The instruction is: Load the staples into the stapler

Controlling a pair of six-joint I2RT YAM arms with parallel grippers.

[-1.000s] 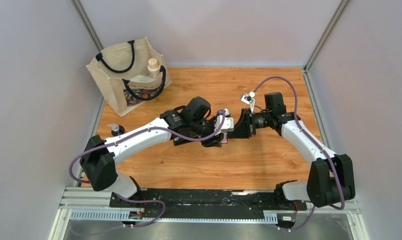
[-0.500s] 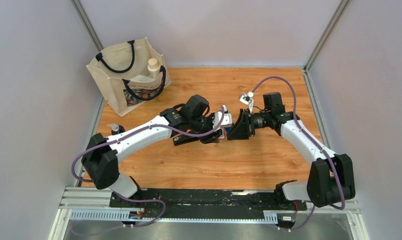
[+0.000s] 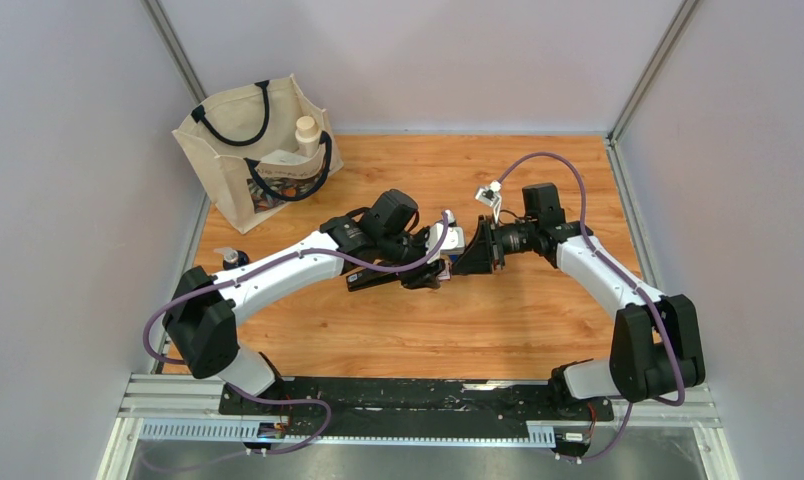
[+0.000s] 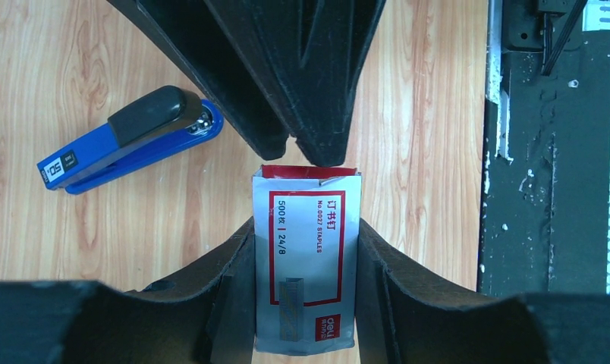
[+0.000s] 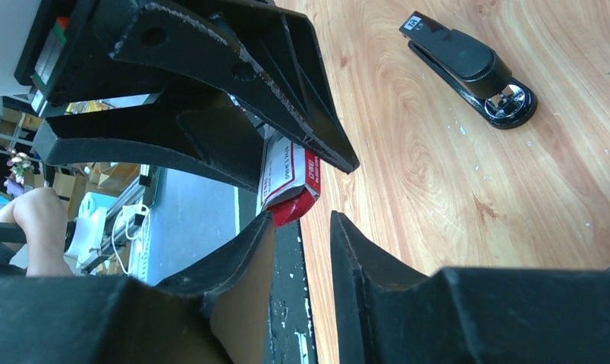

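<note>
Top view: both arms meet mid-table over the wooden table [image 3: 498, 320]. Left gripper [image 3: 436, 268] and right gripper [image 3: 470, 255] are nose to nose; only bits of the box and the blue stapler show between them, and the black stapler shows just below the left gripper. Canvas bag [image 3: 253, 150] sits at the far left corner with a bottle [image 3: 306, 133] in it, and a small dark-capped item [image 3: 234, 259] stands at the left edge.

Left wrist view: left gripper [image 4: 305, 296] is clamped on the staple box [image 4: 306, 258], fingers [image 4: 226, 262] pressed to its long sides, box lifted above the table. Right gripper [image 4: 303, 148] tips sit right at the box's red far end (touching or a hair off, can't tell). Blue stapler [image 4: 127, 140] lies on the wood to the left, well apart from the box, top closed.

Right wrist view: right gripper [image 5: 302, 227] jaws are apart, with the red end of the box [image 5: 288, 182] just beyond the left finger [image 5: 241, 258], not pinched. Black stapler [image 5: 469, 68] lies on the wood, well off to the upper right.
</note>
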